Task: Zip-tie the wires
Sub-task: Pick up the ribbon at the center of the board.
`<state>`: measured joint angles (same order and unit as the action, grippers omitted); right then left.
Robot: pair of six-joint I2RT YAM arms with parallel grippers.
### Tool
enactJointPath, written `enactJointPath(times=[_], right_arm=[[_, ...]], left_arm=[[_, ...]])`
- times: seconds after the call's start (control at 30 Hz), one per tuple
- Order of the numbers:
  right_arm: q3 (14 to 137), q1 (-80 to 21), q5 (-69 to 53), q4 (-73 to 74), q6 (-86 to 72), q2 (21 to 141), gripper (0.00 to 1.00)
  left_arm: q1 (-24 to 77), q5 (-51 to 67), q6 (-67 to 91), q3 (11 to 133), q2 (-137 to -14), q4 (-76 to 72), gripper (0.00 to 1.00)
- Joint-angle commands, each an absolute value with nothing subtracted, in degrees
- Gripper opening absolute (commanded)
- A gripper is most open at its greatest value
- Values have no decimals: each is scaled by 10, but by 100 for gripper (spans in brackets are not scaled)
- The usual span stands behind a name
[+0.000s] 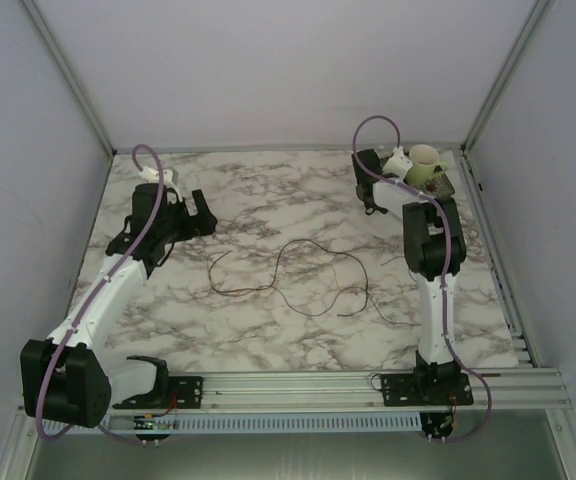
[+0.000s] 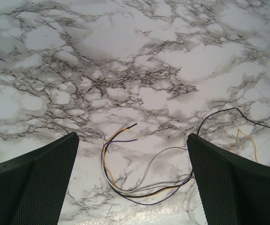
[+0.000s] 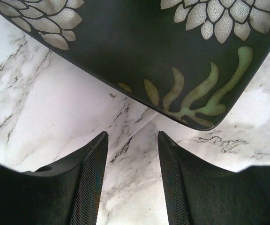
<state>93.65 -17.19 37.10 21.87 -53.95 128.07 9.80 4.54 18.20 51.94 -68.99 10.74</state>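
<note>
The wires [image 1: 298,272] lie in loose loops on the marble table, between the two arms. In the left wrist view the wires [image 2: 125,185] show as thin black, yellow, purple and pale strands curving on the table between and just beyond my fingers. My left gripper [image 1: 200,213] hangs above their left end; its jaws [image 2: 132,137] are wide open and empty. My right gripper [image 1: 411,182] is at the far right, away from the wires. It is open and empty [image 3: 131,136], with its tips just short of the corner of a dark flower-patterned tray [image 3: 139,51].
A pale green cup [image 1: 426,165] stands on the dark tray [image 1: 442,187] at the table's far right corner. A thin pale strip [image 3: 142,125] runs from under the tray's corner. Frame rails and walls enclose the table [image 1: 268,190].
</note>
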Motion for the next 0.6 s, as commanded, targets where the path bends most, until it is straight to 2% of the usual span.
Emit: enactJointPath(times=[0.0, 0.27, 0.5, 0.57], right_arm=[[958, -173, 367, 255, -531, 1316, 46], [966, -175, 353, 301, -509, 1334, 40], [947, -189, 333, 306, -491, 1337, 29], [940, -193, 328, 306, -486, 1332, 23]], left_arm=[[96, 55, 168, 546, -692, 105, 100], [96, 68, 161, 553, -692, 105, 99], [96, 86, 146, 568, -696, 120, 94], [96, 97, 141, 576, -695, 127, 90]])
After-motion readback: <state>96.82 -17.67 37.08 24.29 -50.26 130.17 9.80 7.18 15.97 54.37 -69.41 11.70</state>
